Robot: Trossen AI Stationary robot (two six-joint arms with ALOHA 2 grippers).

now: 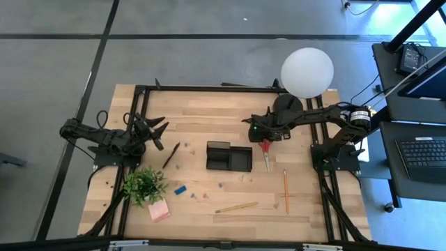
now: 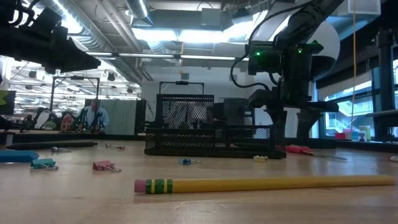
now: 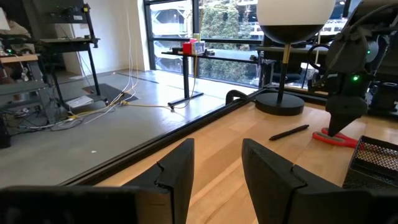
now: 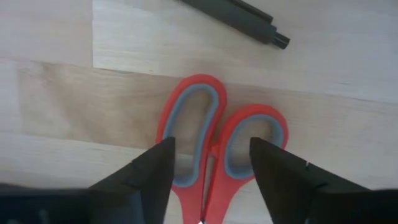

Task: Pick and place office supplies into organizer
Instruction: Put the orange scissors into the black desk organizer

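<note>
Just at 3 o'clock of the black organizer (image 1: pixel 228 156), mid-table, the right gripper (image 4: pixel 211 163) stands low over the red-handled scissors (image 1: pixel 266 151), fingers apart and straddling both handle loops, not clamped on them. Scissors lie flat on the table, blades toward 6 o'clock, a dark pen (image 4: pixel 239 20) just beyond the handles. Left gripper (image 3: pixel 216 174) waits over the table's 9 o'clock side, fingers apart, empty.
</note>
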